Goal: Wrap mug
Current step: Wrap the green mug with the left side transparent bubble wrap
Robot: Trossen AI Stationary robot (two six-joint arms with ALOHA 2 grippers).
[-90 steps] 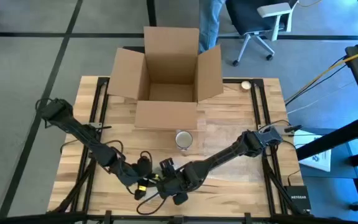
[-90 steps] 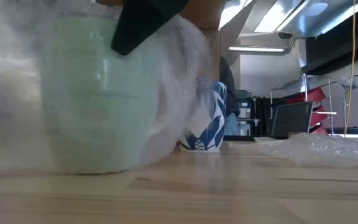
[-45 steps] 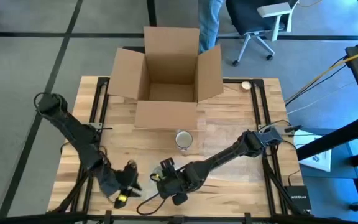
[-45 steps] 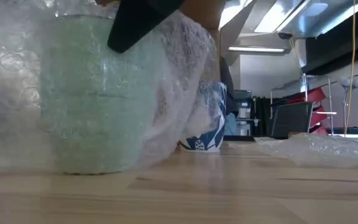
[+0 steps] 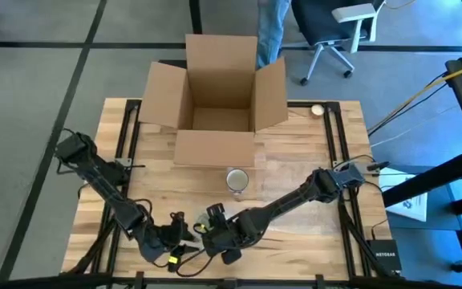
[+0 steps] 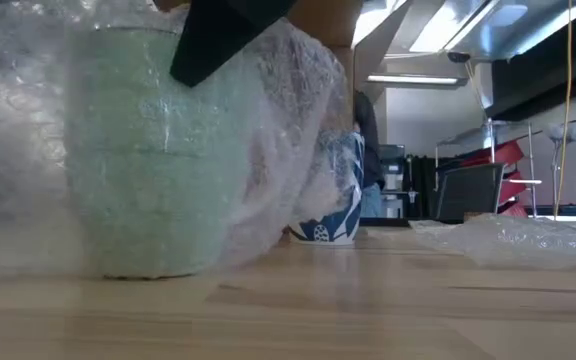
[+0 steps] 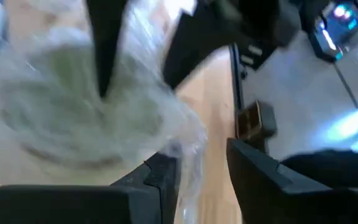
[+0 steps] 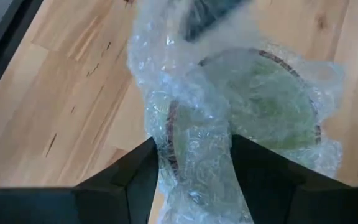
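Left fingers (image 5: pixel 176 241) back beside green mug (image 6: pixel 148 150), open | right fingers (image 8: pixel 191 163) pinching bubble wrap (image 8: pixel 191 143)

Two dark jointed arms, black cables alongside, flat black fingers (image 8: pixel 132 180) on each hand.

Four camera views. The high view looks straight down on the whole wooden table (image 5: pixel 295 172). The low view sits at tabletop level, looking across it, very close to a bubble-wrapped green mug (image 6: pixel 153 150). Both wrist views look down closely on that same mug (image 8: pixel 260 99), from opposite sides.
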